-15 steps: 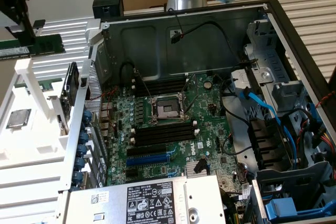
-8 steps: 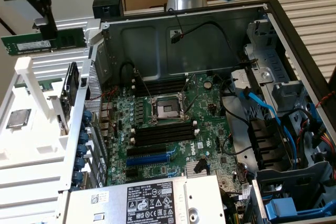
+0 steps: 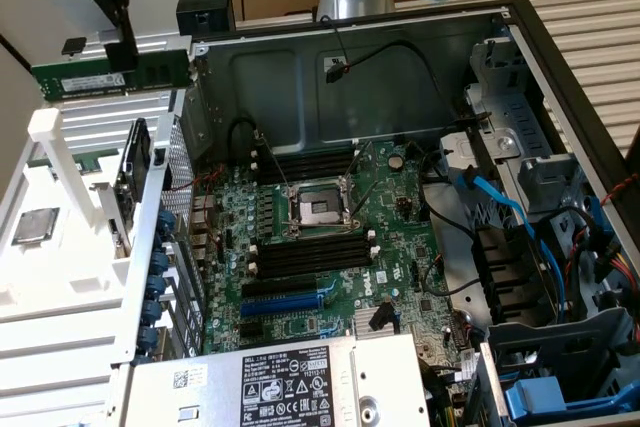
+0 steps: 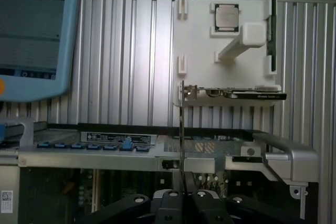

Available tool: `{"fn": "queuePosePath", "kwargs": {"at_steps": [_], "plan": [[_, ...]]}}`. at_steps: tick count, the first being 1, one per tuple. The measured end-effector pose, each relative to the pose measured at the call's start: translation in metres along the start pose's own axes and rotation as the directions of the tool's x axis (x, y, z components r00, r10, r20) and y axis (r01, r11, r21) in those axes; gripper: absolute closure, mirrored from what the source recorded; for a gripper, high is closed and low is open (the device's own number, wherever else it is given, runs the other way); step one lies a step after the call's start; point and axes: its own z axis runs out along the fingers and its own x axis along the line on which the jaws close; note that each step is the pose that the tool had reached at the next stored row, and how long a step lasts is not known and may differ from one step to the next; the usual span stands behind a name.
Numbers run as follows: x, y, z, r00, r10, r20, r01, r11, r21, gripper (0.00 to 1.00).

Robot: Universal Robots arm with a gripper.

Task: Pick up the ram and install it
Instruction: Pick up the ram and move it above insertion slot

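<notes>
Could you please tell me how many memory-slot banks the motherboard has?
2: an upper bank above the processor socket in the exterior view, a lower bank below it; more may be hidden.

1 ram [image 3: 95,79], 1 CPU [image 3: 33,225].

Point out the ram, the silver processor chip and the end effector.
ram [image 3: 100,77]: exterior view, middle of the green board.
processor chip [image 3: 35,225]: exterior view, centre of its silver lid.
end effector [image 4: 181,199]: wrist view, midway between its fingertips, which grip the ram's edge.
</notes>
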Motion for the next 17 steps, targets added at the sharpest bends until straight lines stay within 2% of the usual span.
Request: {"fn": "queuePosePath", "kwargs": {"at_steps": [1,2,3,5,6,8,9,10,13,14,17], "plan": [[0.000,-0.0015,0.0000,1.0000,0.000,0.0002,0.000,1.0000,-0.0055,0.88],[0.000,-0.0052,-0.0001,1.0000,0.000,0.0002,0.000,1.0000,-0.0065,0.88],[0.000,-0.0143,-0.0004,1.0000,0.000,0.0001,0.000,1.0000,-0.0066,0.88],[0.000,-0.0234,-0.0007,1.0000,0.000,0.0001,0.000,1.0000,-0.0066,0.88],[0.000,-0.0323,-0.0011,1.0000,0.000,0.0002,0.000,1.0000,-0.0057,0.88],[0.000,-0.0399,-0.0014,1.0000,0.000,0.0001,0.000,1.0000,-0.0024,0.88],[0.000,-0.0433,-0.0014,1.0000,0.000,0.0000,0.000,1.0000,0.0019,0.88],[0.001,-0.0497,-0.0016,1.0000,0.000,-0.0001,0.000,0.9999,0.0142,0.88],[0.001,-0.0583,-0.0019,1.0000,0.000,-0.0006,0.000,0.9993,0.0375,0.88],[0.001,-0.0619,-0.0020,1.0000,0.000,-0.0007,0.000,0.9991,0.0431,0.88],[0.001,-0.0750,-0.0024,1.0000,0.000,-0.0007,0.000,0.9988,0.0497,0.88]]}}
